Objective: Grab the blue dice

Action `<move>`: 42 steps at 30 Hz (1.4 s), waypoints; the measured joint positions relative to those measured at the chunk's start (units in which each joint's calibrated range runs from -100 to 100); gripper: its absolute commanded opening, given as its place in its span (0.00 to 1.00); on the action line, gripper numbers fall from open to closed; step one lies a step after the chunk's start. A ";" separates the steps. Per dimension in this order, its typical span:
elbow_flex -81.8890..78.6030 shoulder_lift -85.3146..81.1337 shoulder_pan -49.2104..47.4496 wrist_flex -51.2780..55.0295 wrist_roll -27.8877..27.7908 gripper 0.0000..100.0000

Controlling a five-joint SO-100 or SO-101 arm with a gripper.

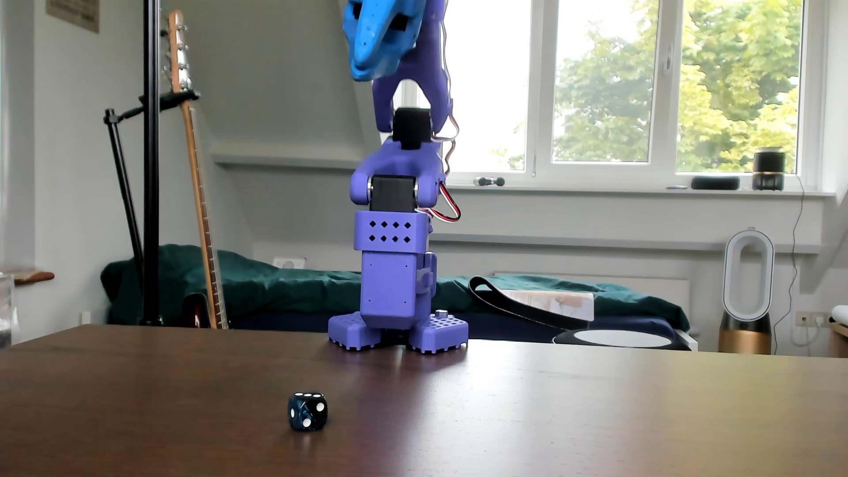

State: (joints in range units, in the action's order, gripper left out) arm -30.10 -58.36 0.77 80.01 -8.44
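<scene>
The blue dice [307,411] is a small dark navy marbled cube with white pips. It sits alone on the dark wooden table [596,413], near the front and left of centre. The purple arm stands at the table's far edge on its base [398,330]. My gripper [367,69] hangs high at the top of the view, far above the dice and a little to its right. Only the bright blue jaw shows clearly, pointing down, with its upper part cut off by the frame. I cannot tell whether the jaws are open or shut.
A black stand pole [151,160] and a guitar [197,183] stand behind the table's back left. A bed with a green cover [275,284] and a white fan [748,284] lie beyond the table.
</scene>
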 measured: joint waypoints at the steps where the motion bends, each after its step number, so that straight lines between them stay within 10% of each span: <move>1: 3.50 5.02 -0.08 2.26 -0.73 0.02; 12: 9.69 46.57 0.08 3.82 -1.93 0.09; 19: -0.27 48.33 0.08 -5.91 -2.93 0.26; 42: -10.95 53.68 2.44 -20.51 -6.69 0.26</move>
State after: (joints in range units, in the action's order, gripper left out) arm -41.05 -4.68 3.21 59.50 -15.14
